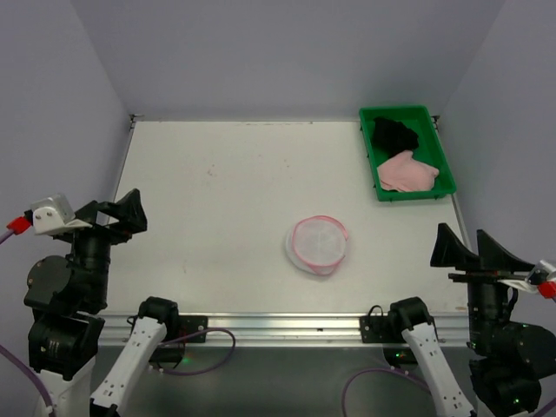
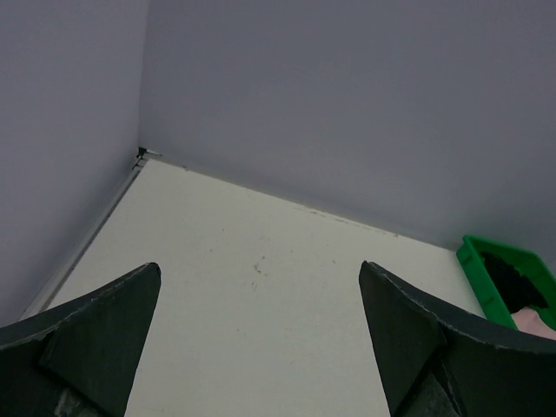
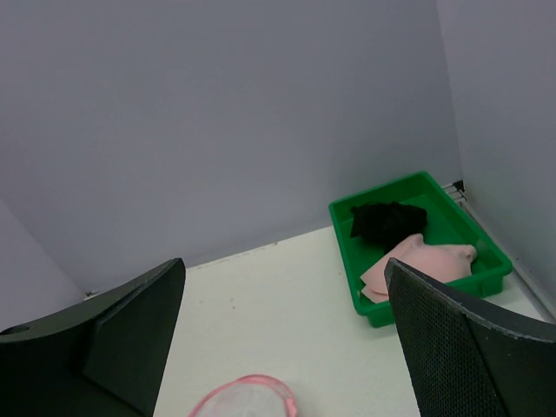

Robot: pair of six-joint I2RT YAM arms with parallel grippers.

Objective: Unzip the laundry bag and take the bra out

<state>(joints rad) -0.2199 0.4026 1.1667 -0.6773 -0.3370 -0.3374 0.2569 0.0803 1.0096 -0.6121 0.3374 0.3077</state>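
Lying well apart from spread fingers (image 1: 130, 211) is the laundry bag (image 1: 319, 244).

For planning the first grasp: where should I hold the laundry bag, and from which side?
Probably the pink zip rim, pinched from above on the side nearer the right arm. The laundry bag lies flat as a low dome, so only the rim offers the jaws an edge.

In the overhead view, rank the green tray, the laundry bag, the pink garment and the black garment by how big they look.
1. green tray
2. laundry bag
3. pink garment, then the smaller black garment, both bunched.
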